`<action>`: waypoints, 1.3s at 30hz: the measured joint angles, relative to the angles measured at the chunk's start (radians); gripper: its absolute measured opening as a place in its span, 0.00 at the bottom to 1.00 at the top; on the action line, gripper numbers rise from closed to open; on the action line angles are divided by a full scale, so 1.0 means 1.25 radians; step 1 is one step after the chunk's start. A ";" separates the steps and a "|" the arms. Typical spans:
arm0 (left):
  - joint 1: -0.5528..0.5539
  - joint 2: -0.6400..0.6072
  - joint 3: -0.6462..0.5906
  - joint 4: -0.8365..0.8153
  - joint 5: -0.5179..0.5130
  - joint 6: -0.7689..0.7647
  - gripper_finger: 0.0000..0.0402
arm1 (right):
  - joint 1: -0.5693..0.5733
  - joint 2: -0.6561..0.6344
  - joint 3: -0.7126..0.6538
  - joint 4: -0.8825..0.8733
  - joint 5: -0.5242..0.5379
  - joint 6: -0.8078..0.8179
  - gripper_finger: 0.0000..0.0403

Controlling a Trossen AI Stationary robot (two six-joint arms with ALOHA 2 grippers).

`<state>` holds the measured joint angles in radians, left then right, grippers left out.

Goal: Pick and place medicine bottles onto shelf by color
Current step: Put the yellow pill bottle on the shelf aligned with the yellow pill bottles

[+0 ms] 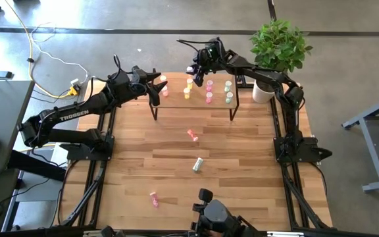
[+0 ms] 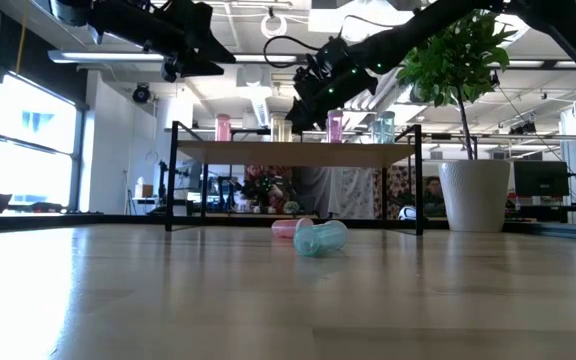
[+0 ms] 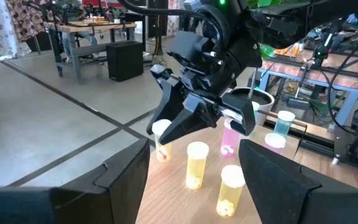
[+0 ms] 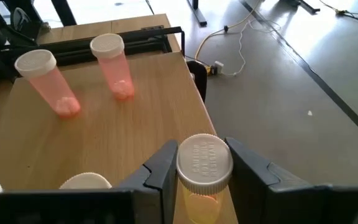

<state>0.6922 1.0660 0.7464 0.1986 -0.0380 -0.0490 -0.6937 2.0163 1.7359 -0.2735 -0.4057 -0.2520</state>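
- Yellow is the colour in hand: the right gripper (image 4: 204, 171) hangs over the far edge of the shelf (image 1: 176, 104), its fingers (image 4: 161, 169) narrowed onto a yellow bottle (image 4: 202, 180) just under the white cap (image 4: 204, 162).
- Two yellow bottles (image 3: 196, 163) already stand on the shelf beside it, so the sensible spot is in line with them, clear of the two red-orange bottles (image 4: 114, 65) farther along.
- To do it well, the bottle should probably go straight down until its base sits flat, away from the edge.
- Opening should be small and the lift vertical, since a neighbour might tip.
- Left gripper (image 1: 155, 84) waits at the shelf's left end, fingers spread and empty.
- On the table (image 1: 242, 171) lie two pink bottles (image 1: 193, 135) and a pale green bottle (image 1: 197, 164), still to sort.
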 joint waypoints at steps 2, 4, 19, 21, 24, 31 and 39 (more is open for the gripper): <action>0.000 0.000 0.000 0.000 0.000 0.000 0.60 | 0.001 0.000 0.000 -0.007 0.000 -0.001 0.25; 0.000 0.000 0.000 0.000 0.000 0.000 0.60 | 0.003 0.000 0.000 -0.012 -0.002 -0.003 0.25; 0.000 0.000 0.000 0.000 0.000 -0.001 0.60 | 0.008 0.000 0.000 -0.033 0.010 -0.032 0.29; 0.000 0.000 0.000 0.000 0.000 -0.001 0.60 | 0.011 0.000 0.000 -0.035 0.022 -0.036 0.33; 0.000 0.000 0.000 0.000 0.000 -0.001 0.60 | 0.016 0.000 0.000 -0.038 0.035 -0.037 0.36; 0.000 0.000 0.000 0.000 0.000 -0.001 0.60 | 0.016 0.000 0.000 -0.041 0.052 -0.047 0.37; 0.000 0.000 0.000 0.000 0.000 -0.001 0.60 | 0.016 0.000 0.000 -0.037 0.053 -0.050 0.37</action>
<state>0.6922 1.0660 0.7464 0.1986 -0.0376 -0.0498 -0.6731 2.0159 1.7359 -0.3202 -0.3397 -0.3149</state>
